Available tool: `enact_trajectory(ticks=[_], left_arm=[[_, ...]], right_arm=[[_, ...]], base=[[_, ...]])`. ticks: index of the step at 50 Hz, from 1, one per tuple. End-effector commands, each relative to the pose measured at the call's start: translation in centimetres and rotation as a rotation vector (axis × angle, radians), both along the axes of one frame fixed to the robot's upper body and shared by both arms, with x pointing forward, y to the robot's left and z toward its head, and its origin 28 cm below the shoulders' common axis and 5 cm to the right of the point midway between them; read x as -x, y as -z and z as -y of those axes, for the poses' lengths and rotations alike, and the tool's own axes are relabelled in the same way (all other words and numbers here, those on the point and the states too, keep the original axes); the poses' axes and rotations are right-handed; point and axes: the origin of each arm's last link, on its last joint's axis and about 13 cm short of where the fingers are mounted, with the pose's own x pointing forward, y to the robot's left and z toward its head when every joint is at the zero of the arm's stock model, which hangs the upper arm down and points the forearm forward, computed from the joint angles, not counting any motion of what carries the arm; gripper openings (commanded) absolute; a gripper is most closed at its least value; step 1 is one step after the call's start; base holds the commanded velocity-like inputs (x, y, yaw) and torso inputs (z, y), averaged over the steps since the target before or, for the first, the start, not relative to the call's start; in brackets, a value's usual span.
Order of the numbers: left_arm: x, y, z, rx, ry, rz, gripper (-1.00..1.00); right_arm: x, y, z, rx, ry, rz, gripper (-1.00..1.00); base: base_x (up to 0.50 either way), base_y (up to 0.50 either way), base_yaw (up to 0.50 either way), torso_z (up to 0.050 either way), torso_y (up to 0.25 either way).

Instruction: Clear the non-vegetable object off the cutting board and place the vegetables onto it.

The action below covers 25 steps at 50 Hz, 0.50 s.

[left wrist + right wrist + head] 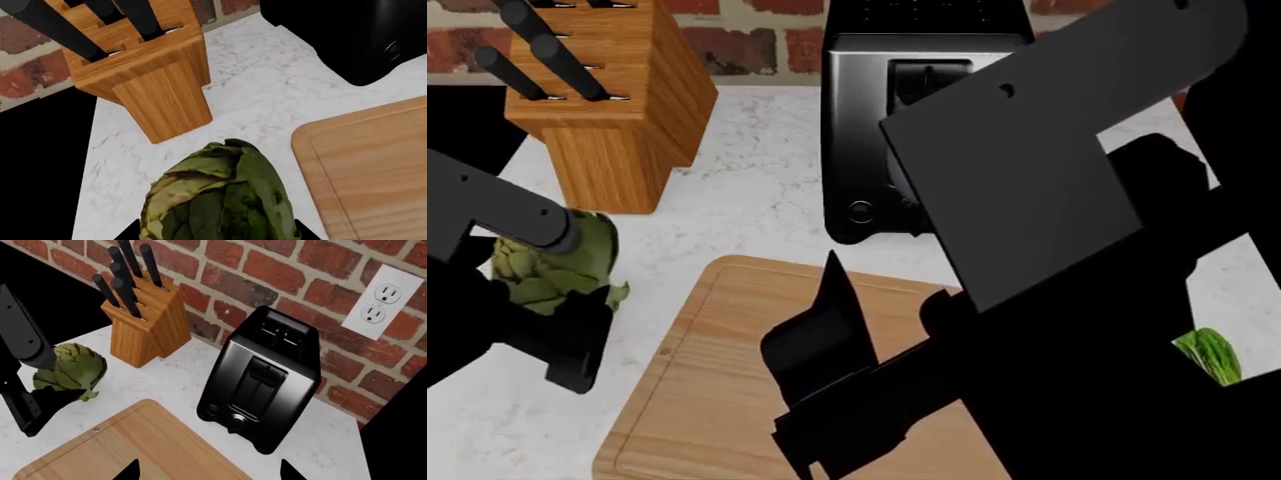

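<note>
Your left gripper [554,300] is clamped on the artichoke [554,262], just beside the cutting board [714,400]; your right gripper [827,400] hangs over the board, fingers apart.

A red brick wall [280,285] backs the white marble table [173,380]. A white double outlet [380,302] is mounted on the wall, above a black toaster [263,377]; a wooden knife block [143,322] stands alongside.

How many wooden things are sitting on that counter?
2. The knife block stands at the back against the brick wall, left of the toaster. The cutting board lies flat in front of both. More may be hidden.
</note>
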Motion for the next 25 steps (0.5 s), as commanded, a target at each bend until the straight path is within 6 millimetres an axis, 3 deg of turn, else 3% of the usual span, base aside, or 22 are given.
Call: enact_trajectory(ticks=[1,10,25], left_arm=[[0.9,-2.4,0.6,0.033,0.047,0.095,-1.00],[1.7,-3.3,1.7,0.044,0.095,0.116,-1.00],[2.7,-3.0,3.8,0.057,0.180,0.103,-1.00]], right_arm=[[0.2,-0.1,0.0,0.000,0.006,0.005,1.00],[0.3,0.0,0.2,-0.005,0.010,0.007,1.00],[0.8,-0.2,0.6,-0.013,0.026,0.018,1.00]], base=[[0.00,0.00,0.00,0.000,0.000],[0.00,0.00,0.00,0.000,0.000],[0.00,0.00,0.00,0.000,0.000]])
